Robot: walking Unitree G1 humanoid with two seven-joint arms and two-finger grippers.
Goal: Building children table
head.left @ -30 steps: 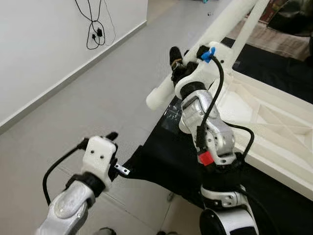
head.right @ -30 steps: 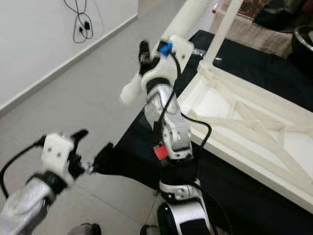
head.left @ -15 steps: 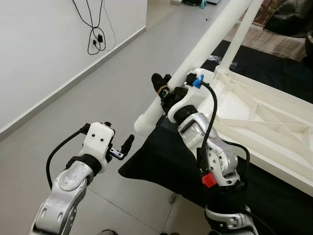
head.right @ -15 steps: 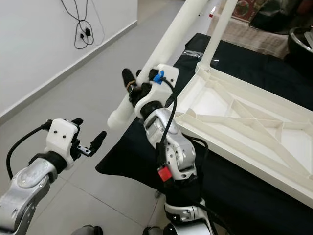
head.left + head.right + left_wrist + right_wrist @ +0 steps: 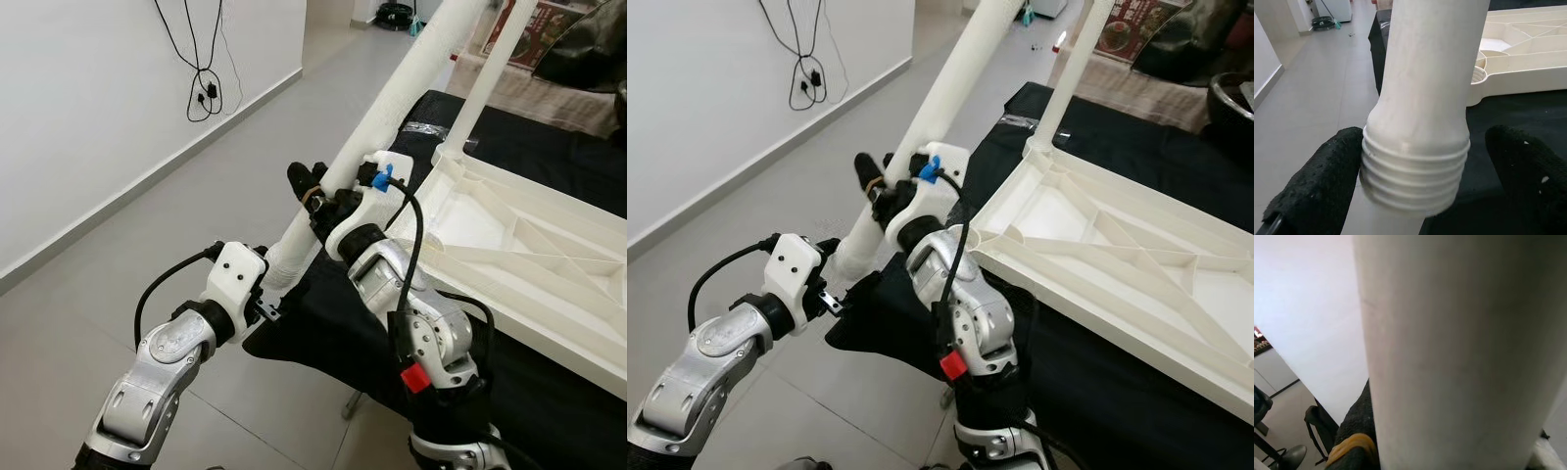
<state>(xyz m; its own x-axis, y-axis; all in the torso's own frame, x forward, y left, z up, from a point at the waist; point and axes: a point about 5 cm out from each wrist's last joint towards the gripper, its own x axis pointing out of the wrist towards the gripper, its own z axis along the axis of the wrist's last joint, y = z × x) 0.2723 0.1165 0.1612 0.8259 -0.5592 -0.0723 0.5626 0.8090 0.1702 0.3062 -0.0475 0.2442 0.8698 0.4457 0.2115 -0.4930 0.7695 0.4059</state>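
Here the white tabletop (image 5: 529,255) is lying upside down on the black cloth (image 5: 1097,372), its ribbed underside facing up so the corner sockets are sitting within reach. One thin leg (image 5: 487,69) is already standing in the far corner of that tabletop. The thick white leg (image 5: 392,108) is slanting off the tabletop's near edge, held mid-shaft by the right tool (image 5: 315,188), which is clamping it, probably to steady it for aiming. Below, at the leg's threaded end (image 5: 1415,166), the left tool (image 5: 1420,171) is straddling the threads, fingers (image 5: 1317,176) spread, one pad touching, likely readying a guiding grip.
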